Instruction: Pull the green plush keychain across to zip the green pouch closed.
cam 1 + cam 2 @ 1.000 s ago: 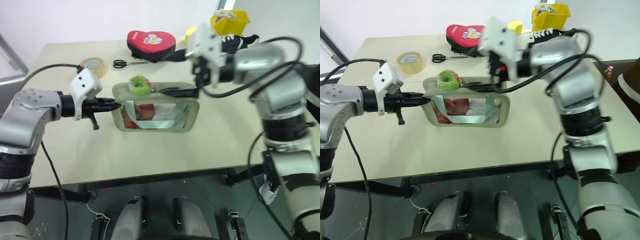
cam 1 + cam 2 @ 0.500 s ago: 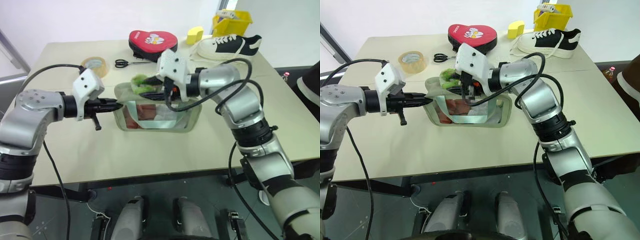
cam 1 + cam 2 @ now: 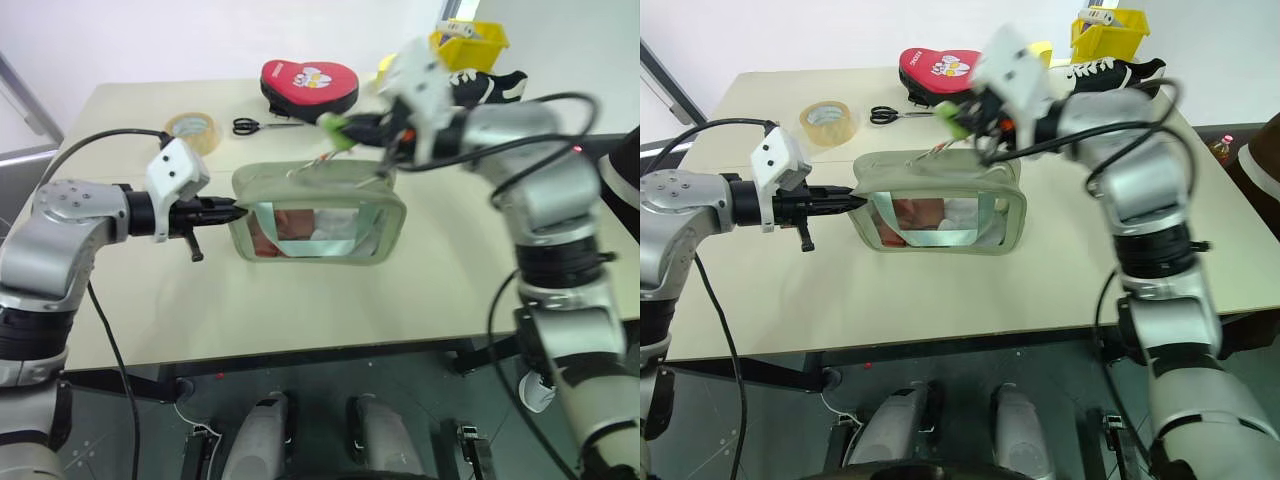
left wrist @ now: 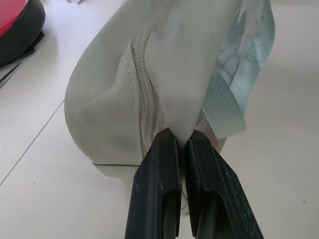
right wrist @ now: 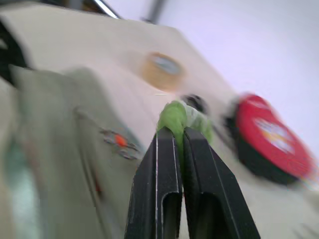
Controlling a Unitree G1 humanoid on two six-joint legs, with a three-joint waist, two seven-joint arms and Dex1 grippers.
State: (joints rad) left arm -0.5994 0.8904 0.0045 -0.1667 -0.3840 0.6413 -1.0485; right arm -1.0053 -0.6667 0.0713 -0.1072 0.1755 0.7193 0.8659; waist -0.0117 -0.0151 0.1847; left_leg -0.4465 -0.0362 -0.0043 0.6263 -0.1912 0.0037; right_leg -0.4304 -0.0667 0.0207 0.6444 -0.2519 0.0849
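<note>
The green pouch (image 3: 318, 188) lies on the table with its clear window facing me. My left gripper (image 3: 236, 212) is shut on the fabric at the pouch's left end (image 4: 164, 74), beside the zipper. My right gripper (image 3: 352, 126) hovers above the pouch's top edge, right of its middle, and is shut on the green plush keychain (image 3: 334, 126). The lime fuzz of the keychain (image 5: 180, 117) bulges out between the right fingers (image 5: 158, 164). A thin chain runs from the keychain down to the top of the pouch.
A red heart-shaped case (image 3: 308, 80), scissors (image 3: 254, 126) and a tape roll (image 3: 190, 130) lie at the back of the table. A black-and-white shoe (image 3: 486, 84) and a yellow bin (image 3: 472, 42) are at the back right.
My right gripper reached in to the keychain on the pouch's top left, shut on it, and has drawn it up and to the right. The left gripper has kept its hold.
</note>
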